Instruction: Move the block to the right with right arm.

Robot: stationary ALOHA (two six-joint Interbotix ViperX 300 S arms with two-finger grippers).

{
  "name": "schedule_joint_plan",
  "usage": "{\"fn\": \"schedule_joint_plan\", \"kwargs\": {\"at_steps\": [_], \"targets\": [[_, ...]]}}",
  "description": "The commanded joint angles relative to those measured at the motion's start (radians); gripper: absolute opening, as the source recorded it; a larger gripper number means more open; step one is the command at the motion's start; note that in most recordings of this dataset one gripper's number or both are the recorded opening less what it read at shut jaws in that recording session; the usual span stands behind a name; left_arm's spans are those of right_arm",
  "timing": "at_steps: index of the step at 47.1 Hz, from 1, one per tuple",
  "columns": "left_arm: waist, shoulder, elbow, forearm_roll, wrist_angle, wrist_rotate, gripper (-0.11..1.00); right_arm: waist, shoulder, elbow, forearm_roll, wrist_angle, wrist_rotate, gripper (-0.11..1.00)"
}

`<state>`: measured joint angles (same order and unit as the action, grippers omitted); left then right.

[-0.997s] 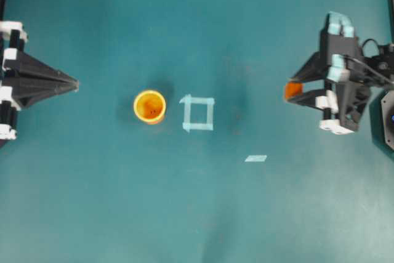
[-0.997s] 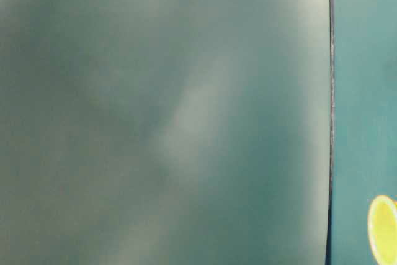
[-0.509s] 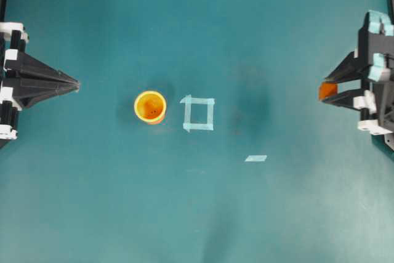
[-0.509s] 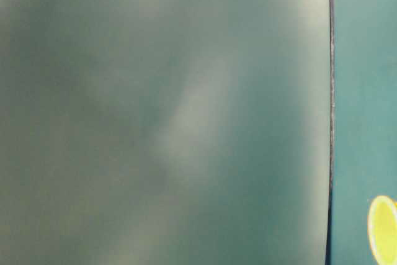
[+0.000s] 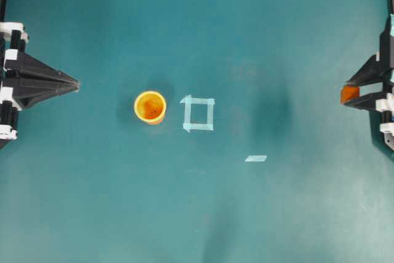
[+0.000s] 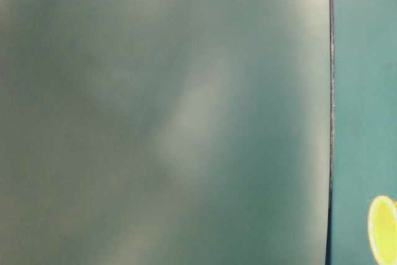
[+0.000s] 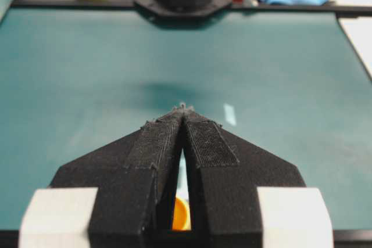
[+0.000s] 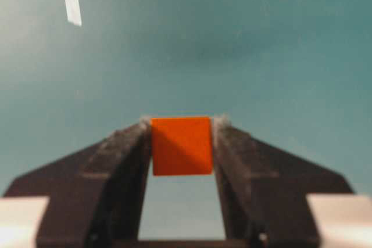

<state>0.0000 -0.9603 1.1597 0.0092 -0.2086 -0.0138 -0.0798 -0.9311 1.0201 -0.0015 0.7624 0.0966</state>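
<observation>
The right arm's fingers [image 8: 232,143] clamp the block [image 8: 181,145] on two opposite faces at their tips. From overhead, the block [image 5: 349,94] sits at the far right edge of the bench [image 5: 246,214], held by the right gripper [image 5: 351,95]. The left gripper [image 5: 75,83] is at the left edge, its fingers [image 7: 209,143] pressed together on nothing. Mid-bench, the cup [image 5: 150,106] stands just beside the tape square [image 5: 198,114]; a tape strip [image 5: 255,158] lies apart.
</observation>
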Motion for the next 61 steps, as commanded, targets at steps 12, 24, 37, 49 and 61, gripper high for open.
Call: {"fn": "schedule_joint_plan", "kwargs": {"at_steps": [12, 24, 37, 49, 61], "targets": [[0.002, 0.006, -0.040, 0.002, 0.021, 0.000, 0.00, 0.003, -0.066, 0.003, 0.005, 0.067, 0.002, 0.41], [0.002, 0.006, -0.043, 0.002, 0.032, 0.000, 0.00, 0.002, -0.117, 0.005, 0.003, 0.110, 0.002, 0.41], [0.002, 0.006, -0.044, 0.002, 0.032, 0.000, 0.00, 0.002, -0.163, 0.005, 0.005, 0.149, 0.002, 0.41], [0.002, 0.006, -0.044, 0.002, 0.032, 0.000, 0.00, 0.002, -0.195, 0.005, 0.003, 0.189, 0.002, 0.41], [0.002, 0.006, -0.044, 0.002, 0.032, -0.002, 0.00, 0.002, -0.230, 0.021, 0.003, 0.207, 0.029, 0.41]]}}
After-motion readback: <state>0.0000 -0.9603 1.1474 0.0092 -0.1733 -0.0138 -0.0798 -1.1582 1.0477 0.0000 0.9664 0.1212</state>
